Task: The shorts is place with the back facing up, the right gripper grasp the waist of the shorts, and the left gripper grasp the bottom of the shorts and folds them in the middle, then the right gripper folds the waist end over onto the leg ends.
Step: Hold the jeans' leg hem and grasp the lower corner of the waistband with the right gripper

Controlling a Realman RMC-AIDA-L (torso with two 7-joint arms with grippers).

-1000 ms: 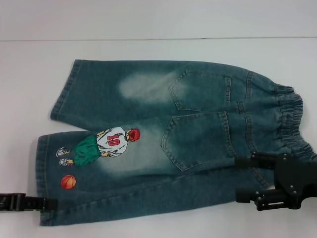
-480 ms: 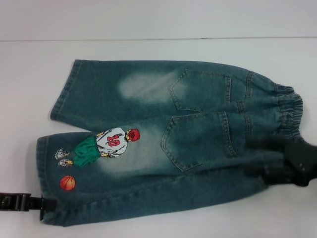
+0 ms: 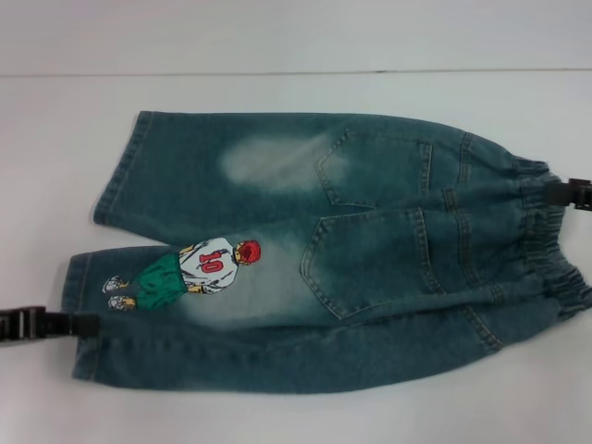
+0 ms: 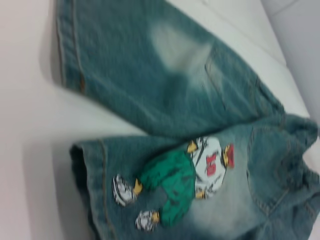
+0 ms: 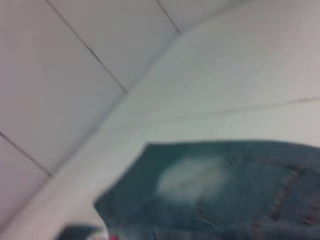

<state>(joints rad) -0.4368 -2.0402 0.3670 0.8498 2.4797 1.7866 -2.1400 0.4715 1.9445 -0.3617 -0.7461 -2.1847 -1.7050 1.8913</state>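
The denim shorts lie back up on the white table, waist to the right, leg hems to the left. The near edge of the near leg is turned up and over, just below the printed figure. My left gripper reaches in from the left edge and is shut on that near leg's hem. Only a black tip of my right gripper shows at the right edge, beside the far part of the waist. The left wrist view shows both legs and the printed figure. The right wrist view shows only a blurred part of the shorts, at the bottom.
The white table has bare surface on all sides of the shorts, with a thin seam line across the back. A tiled wall shows beyond the table in the right wrist view.
The left gripper moved away from the near edge with the hem, rolling the near leg's edge over the printed basketball. The right gripper left the near waist corner for the far right edge.
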